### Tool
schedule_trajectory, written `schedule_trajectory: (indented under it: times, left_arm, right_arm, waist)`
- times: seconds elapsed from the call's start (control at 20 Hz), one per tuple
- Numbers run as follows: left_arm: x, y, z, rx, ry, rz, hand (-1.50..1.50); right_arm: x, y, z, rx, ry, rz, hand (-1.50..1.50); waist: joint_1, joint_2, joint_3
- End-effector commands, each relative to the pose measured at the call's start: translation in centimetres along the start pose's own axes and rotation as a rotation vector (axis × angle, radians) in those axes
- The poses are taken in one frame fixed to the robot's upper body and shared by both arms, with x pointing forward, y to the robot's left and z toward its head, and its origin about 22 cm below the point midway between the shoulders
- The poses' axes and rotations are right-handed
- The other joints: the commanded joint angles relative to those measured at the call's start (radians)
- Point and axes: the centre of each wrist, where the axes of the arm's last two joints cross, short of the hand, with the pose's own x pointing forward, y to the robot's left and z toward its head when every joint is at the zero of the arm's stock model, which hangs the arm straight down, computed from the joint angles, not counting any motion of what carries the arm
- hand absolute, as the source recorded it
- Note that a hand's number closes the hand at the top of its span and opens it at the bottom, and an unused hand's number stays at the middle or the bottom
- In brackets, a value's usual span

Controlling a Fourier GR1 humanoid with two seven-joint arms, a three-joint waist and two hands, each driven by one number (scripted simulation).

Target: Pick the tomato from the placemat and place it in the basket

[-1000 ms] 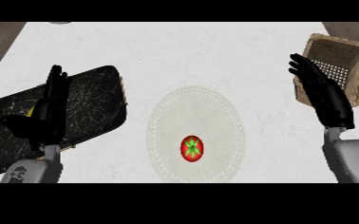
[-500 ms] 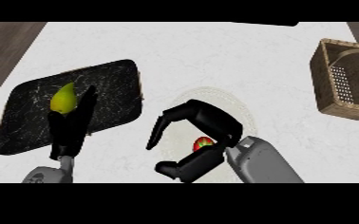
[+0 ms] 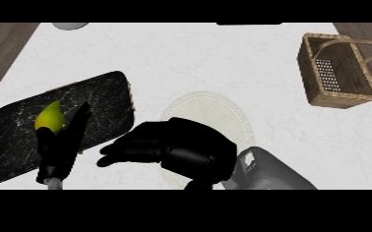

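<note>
My right hand (image 3: 178, 150) lies over the lower left part of the placemat (image 3: 218, 110), covering it, and I cannot see the tomato anywhere; whether my curled fingers (image 3: 127, 150) enclose it, I cannot tell. My right forearm (image 3: 272, 172) is cut off by the view's lower edge. My left hand (image 3: 62, 145) covers part of the dark tray (image 3: 102, 98) and the lower end of a yellow-green fruit (image 3: 48, 117). The tray runs out past the left edge. A pale object (image 3: 70, 25) at the top edge is mostly cut off and too little shows to name it. The basket (image 3: 338, 71) is clipped at the right edge.
</note>
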Motion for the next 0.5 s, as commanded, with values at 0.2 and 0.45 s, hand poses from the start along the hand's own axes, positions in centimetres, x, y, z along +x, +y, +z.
schedule_trajectory:
  times: [0.2, 0.45]
  left_arm:
    - [-3.8, 0.0, 1.9, 0.006, 0.227, 0.008, 0.0]
    - [-3.8, 1.2, 2.3, 0.014, 0.221, 0.001, 0.0]
  right_arm:
    - [7.2, -7.8, 0.9, 0.06, 0.099, 0.457, -1.5]
    - [9.1, -12.8, 1.5, 0.232, 0.21, 0.554, -1.5]
  waist:
    - [-0.021, 0.018, -0.019]
    - [-0.006, 0.024, -0.021]
